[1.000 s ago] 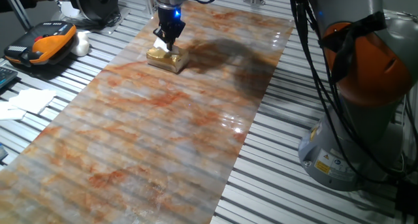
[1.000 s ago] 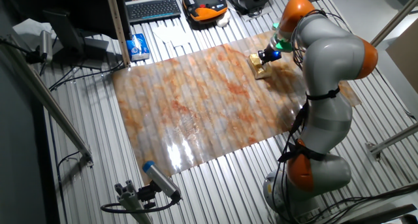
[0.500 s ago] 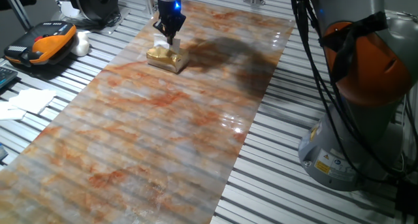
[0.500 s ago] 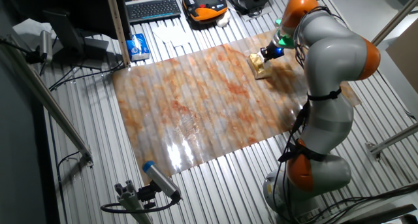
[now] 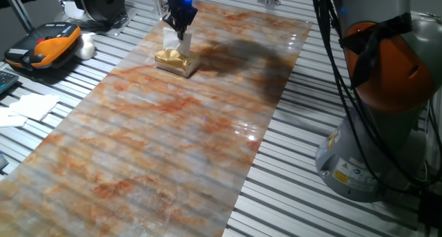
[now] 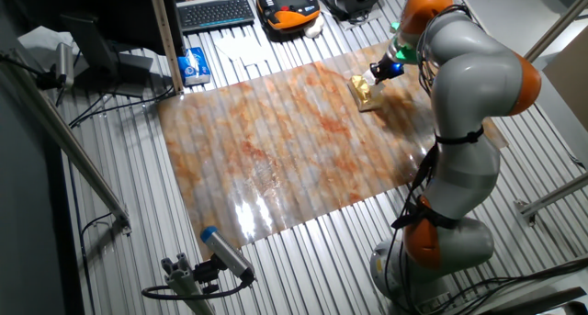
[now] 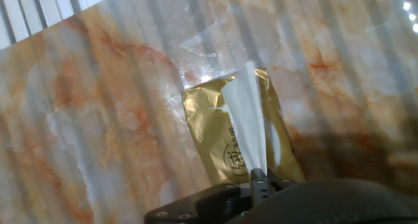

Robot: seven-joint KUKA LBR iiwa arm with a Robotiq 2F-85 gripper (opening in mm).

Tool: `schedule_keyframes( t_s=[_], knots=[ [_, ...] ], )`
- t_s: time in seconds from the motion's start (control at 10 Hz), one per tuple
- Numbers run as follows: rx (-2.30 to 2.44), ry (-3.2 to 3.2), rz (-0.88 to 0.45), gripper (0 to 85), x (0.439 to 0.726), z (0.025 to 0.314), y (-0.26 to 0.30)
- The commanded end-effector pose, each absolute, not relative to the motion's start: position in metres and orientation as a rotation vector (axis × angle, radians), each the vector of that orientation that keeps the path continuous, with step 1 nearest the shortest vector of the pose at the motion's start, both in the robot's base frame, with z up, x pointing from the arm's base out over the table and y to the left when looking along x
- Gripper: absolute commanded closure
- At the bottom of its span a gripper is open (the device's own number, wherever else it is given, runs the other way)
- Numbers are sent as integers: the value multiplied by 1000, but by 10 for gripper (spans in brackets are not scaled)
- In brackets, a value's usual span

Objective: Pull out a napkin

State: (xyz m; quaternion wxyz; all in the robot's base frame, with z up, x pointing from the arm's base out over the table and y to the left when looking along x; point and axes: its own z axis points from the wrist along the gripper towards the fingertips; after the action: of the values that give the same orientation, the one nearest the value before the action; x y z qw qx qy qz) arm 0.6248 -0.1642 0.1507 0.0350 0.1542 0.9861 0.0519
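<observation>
A small golden tissue box lies on the marbled mat at the far end; it also shows in the other fixed view and in the hand view. My gripper is right above the box, shut on the white napkin. The napkin is stretched in a narrow strip from the box's slot up to the fingertips, as the hand view shows. Its lower end is still inside the box. In the hand view my gripper sits at the bottom edge, jaws together on the napkin's tip.
An orange and black pendant and white paper sheets lie left of the mat on the slatted table. A keyboard and a blue packet lie at the far side. The arm's base stands at the right.
My gripper has risen from the box top with the napkin pinched, drawing a longer strip of it out of the slot. The box has stayed in place.
</observation>
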Motion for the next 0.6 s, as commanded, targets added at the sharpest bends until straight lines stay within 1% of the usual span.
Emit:
schedule_keyframes(
  t_s=[0.0, 0.5],
  knots=[
    [470, 3032, 168, 850, 623, 156, -164],
    [459, 3034, 164, 850, 612, 187, -162]
  ],
)
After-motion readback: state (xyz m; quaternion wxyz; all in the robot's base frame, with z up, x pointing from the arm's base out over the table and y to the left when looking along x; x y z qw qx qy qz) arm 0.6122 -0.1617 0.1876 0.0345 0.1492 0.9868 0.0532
